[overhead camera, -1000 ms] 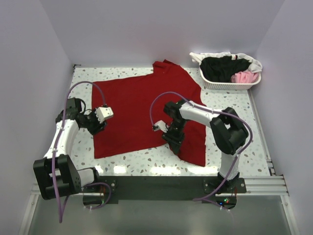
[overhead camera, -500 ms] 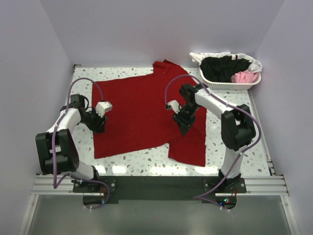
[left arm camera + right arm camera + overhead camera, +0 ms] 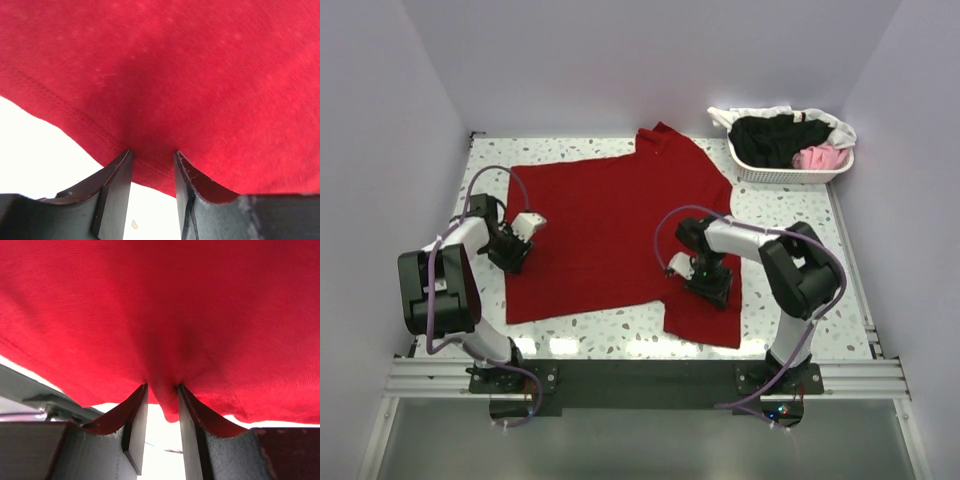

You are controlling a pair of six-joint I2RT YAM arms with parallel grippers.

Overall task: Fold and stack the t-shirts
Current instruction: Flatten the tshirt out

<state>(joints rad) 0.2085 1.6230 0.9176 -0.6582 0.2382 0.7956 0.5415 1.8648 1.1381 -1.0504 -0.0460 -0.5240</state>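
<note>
The dark red t-shirt (image 3: pixel 600 225) lies spread flat on the speckled table, collar toward the right. My left gripper (image 3: pixel 510 257) is at the shirt's left edge; in the left wrist view (image 3: pixel 150 157) its jaws stand narrowly apart with the hemmed edge (image 3: pixel 150 170) between them. My right gripper (image 3: pixel 712 285) is on the shirt's lower right part; in the right wrist view (image 3: pixel 161 390) its jaws stand a little apart over a fold of red cloth (image 3: pixel 165 400). Black (image 3: pixel 770 138), pink (image 3: pixel 820 157) and white (image 3: pixel 785 112) shirts lie in the basket.
The white slotted basket (image 3: pixel 790 176) stands at the back right corner of the table. Bare speckled tabletop (image 3: pixel 790 260) shows right of the shirt and along the near edge. Walls close in the left, back and right sides.
My right gripper swung up toward the shirt's middle, then came back down to the lower right part, shifting the cloth there. My left gripper moved slightly left along the shirt's left edge.
</note>
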